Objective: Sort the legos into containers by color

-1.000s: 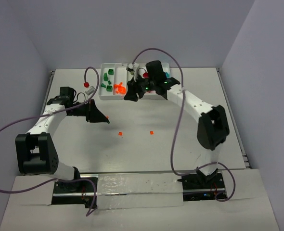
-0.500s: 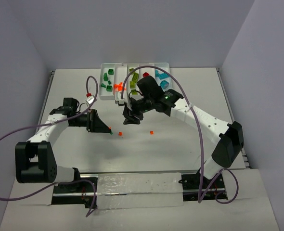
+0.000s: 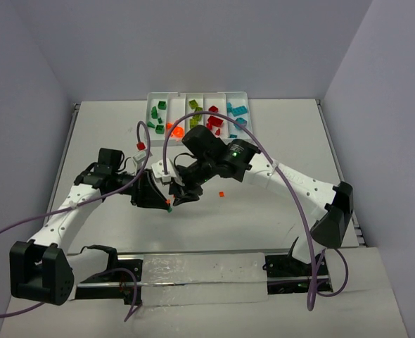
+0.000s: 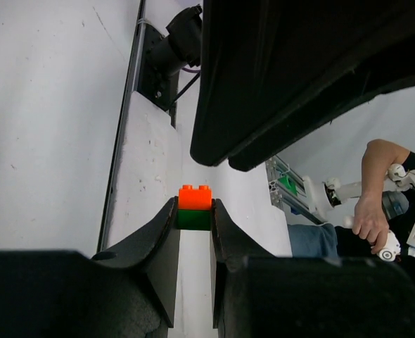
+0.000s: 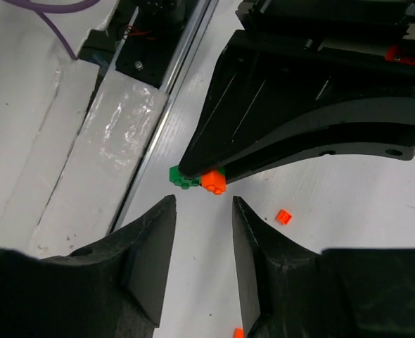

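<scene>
Left gripper (image 3: 167,204) pinches the orange-green stack (image 4: 194,208) over the table's (image 3: 299,134) middle, right gripper (image 5: 202,205) spread just beside it; it should close squarely on the orange brick (image 4: 195,196) alone, then pull straight off.

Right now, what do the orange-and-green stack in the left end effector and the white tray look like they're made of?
Orange-and-green stack, pinched in the left end effector: hard moulded plastic, semi-gloss, judging by the saturated colour, crisp edges and studs. White tray: probably rigid plastic with a smooth finish, going by its thin raised rims and dividers; too small here to be sure.
</scene>
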